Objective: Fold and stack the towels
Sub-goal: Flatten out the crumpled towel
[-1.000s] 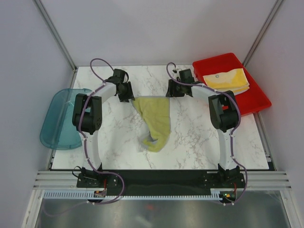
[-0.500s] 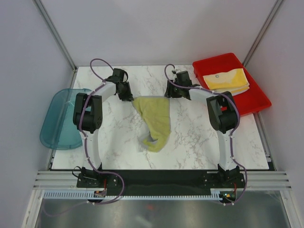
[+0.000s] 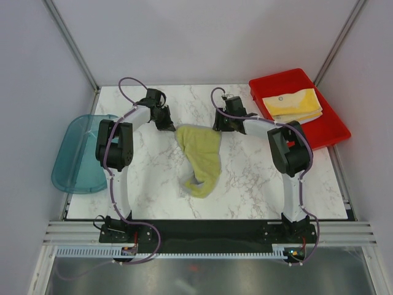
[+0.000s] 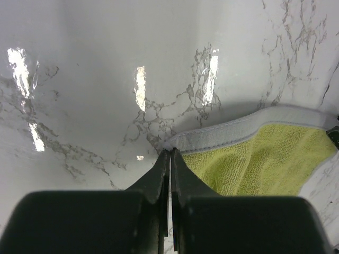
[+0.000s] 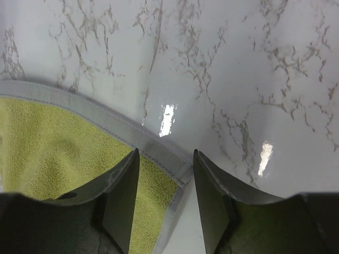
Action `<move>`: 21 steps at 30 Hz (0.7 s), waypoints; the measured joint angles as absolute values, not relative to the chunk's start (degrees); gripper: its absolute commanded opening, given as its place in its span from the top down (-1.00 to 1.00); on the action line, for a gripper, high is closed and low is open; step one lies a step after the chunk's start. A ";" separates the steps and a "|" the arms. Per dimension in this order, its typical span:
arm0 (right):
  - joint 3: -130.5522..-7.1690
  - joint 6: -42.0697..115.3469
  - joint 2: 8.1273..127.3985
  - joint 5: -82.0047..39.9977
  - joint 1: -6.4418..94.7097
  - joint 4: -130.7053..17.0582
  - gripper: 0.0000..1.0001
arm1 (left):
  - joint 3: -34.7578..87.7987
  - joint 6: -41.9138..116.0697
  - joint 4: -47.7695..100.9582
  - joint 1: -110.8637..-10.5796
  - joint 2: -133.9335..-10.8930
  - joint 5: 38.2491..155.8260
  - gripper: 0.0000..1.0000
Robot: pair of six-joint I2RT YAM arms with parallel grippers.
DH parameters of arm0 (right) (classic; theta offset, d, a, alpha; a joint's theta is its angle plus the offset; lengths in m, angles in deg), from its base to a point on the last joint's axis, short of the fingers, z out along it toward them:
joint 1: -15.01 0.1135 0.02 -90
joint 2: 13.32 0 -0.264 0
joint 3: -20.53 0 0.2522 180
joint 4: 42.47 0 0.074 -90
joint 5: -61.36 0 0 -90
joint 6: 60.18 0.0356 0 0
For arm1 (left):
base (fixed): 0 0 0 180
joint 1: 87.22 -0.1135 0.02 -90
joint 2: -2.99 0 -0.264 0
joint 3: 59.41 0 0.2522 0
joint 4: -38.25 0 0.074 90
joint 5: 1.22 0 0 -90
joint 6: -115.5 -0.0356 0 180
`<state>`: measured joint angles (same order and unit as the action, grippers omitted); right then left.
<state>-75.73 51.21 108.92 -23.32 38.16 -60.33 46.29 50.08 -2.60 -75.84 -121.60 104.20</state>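
Observation:
A yellow-green towel (image 3: 201, 153) with a grey border lies crumpled in the middle of the marble table. Its far edge is spread between the two grippers. My left gripper (image 3: 167, 125) is shut, its tips (image 4: 170, 151) pinching the towel's (image 4: 254, 159) far left corner. My right gripper (image 3: 220, 126) stands open (image 5: 165, 153) over the far right corner of the towel (image 5: 63, 153), one finger above the cloth and the other above bare marble. A folded yellow towel (image 3: 293, 103) rests in the red tray (image 3: 331, 132).
The red tray sits at the back right, partly off the table. A translucent teal tray (image 3: 77, 153) hangs over the left edge. The enclosure walls stand close on three sides.
My left gripper has shut on the towel's far left corner. My right gripper has stayed over the far right corner, and the towel's far edge has drawn in a little.

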 measured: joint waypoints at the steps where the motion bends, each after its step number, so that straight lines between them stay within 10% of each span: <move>1: -75.00 51.25 108.28 -23.72 38.25 -60.68 -0.09 | 46.29 50.08 -2.64 -75.84 -121.60 104.35 0.95; 14: -72.32 52.41 105.66 -24.52 38.56 -62.88 -0.09 | 46.29 50.12 -3.13 -75.84 -121.60 105.99 0.95; 21: -72.93 53.00 106.69 -25.14 38.84 -63.19 1.00 | 46.29 50.10 -3.17 -75.84 -121.60 108.02 0.96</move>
<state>-72.93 53.00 106.69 -25.14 38.84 -63.19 46.29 50.10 -3.17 -75.84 -121.60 108.02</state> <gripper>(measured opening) 0.124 0.029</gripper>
